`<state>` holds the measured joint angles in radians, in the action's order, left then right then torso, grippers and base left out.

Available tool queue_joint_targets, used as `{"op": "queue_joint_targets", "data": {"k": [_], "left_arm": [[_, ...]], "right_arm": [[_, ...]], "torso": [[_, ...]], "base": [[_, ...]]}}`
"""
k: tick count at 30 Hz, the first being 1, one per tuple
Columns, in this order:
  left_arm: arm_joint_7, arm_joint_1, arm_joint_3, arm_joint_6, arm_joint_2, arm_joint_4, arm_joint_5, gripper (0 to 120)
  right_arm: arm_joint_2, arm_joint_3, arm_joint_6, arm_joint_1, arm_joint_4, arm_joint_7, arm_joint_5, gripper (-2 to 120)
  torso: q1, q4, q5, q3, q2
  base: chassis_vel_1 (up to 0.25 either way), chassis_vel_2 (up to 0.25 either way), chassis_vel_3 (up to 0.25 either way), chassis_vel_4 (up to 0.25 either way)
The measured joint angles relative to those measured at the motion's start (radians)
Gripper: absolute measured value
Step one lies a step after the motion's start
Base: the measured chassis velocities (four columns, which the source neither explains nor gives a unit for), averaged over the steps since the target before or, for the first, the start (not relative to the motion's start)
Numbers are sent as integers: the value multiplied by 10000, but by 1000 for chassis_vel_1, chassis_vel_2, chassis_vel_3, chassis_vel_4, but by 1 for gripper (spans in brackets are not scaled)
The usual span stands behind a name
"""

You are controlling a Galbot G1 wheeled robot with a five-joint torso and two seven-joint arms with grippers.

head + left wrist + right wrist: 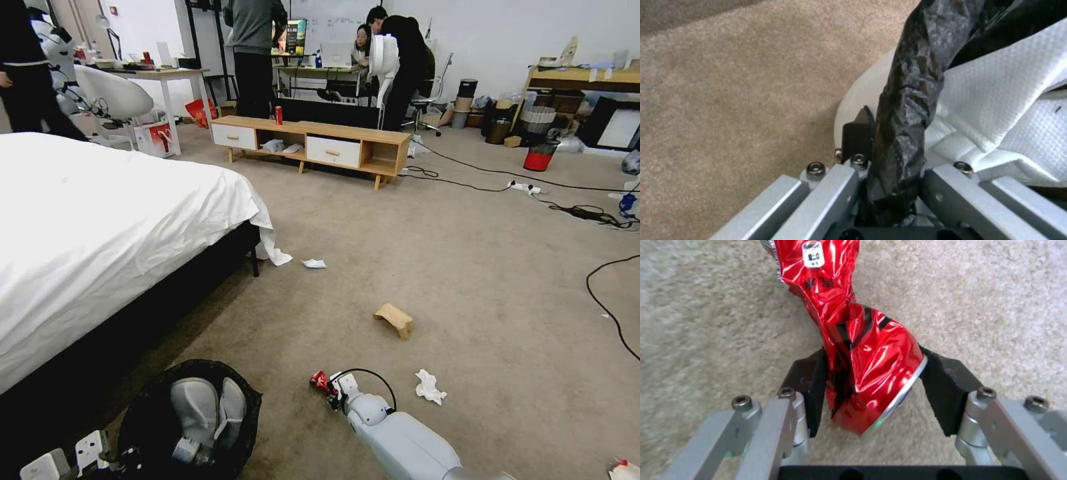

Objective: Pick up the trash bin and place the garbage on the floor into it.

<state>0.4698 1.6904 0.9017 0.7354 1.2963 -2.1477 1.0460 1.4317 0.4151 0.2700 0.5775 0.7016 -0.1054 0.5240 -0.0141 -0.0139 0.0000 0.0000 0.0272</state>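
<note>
Carpet (427, 253) stretched ahead of me in the head view, beige and crossed by black cables (603, 293). My trash bin (190, 417) sat low at my left, just beside the bed (100, 220), its black bag (233, 390) folded over the rim and white paper (200, 403) inside. My right gripper (328, 390) reached out low over the floor with a crumpled red wrapper (320, 381) at its tip. Loose garbage lay beyond: a white tissue (429, 387) near that gripper, a tan cardboard piece (394, 319) farther out, a white paper scrap (314, 263) near the bed's corner, and a red-white snack bag (623, 470) at my far right.

From my left wrist, my left gripper (896, 181) was clamped on the bin's rim (858, 90), my jaws closed on the bunched black bag (907, 100), with white tissue (996, 100) lying inside.

From my right wrist, my right gripper (873, 386) had both black pads (945, 390) pressed against the red wrapper (862, 350), squeezing it between them just above the carpet (996, 300).
</note>
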Motion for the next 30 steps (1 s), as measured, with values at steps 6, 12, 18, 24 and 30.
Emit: {"op": "queue_joint_targets", "data": {"k": [6, 12, 18, 24, 30], "left_arm": [[55, -74, -96, 0, -34, -42, 0, 0], [205, -203, -209, 0, -52, -317, 303, 0], [298, -268, -297, 1, -194, -555, 591, 0], [470, -449, -367, 0, -625, -725, 1105, 0], [805, -587, -326, 1, -930, -900, 1850, 0]], "right_arm": [[-893, 236, 299, 331, 2057, -577, 791, 47], [-2696, 96, 560, 660, 5581, -1387, 1977, 47], [-4238, -404, 528, 808, 7583, -1635, 2673, 47], [-5805, -1741, 343, 932, 11305, -1537, 4191, 47], [-6217, -2199, 184, 522, 13008, -1383, 5040, 47]], "torso": [[0, -1, 3, 0, 0], [0, 2, 3, -1, 0], [0, -4, 2, -1, 0], [0, 0, 0, -1, 0], [0, 0, -1, -1, 0]], "base": [[0, 0, 0, 0], [0, 0, 0, 0], [0, 0, 0, 0], [0, 0, 0, 0], [0, 0, 0, 0]]}}
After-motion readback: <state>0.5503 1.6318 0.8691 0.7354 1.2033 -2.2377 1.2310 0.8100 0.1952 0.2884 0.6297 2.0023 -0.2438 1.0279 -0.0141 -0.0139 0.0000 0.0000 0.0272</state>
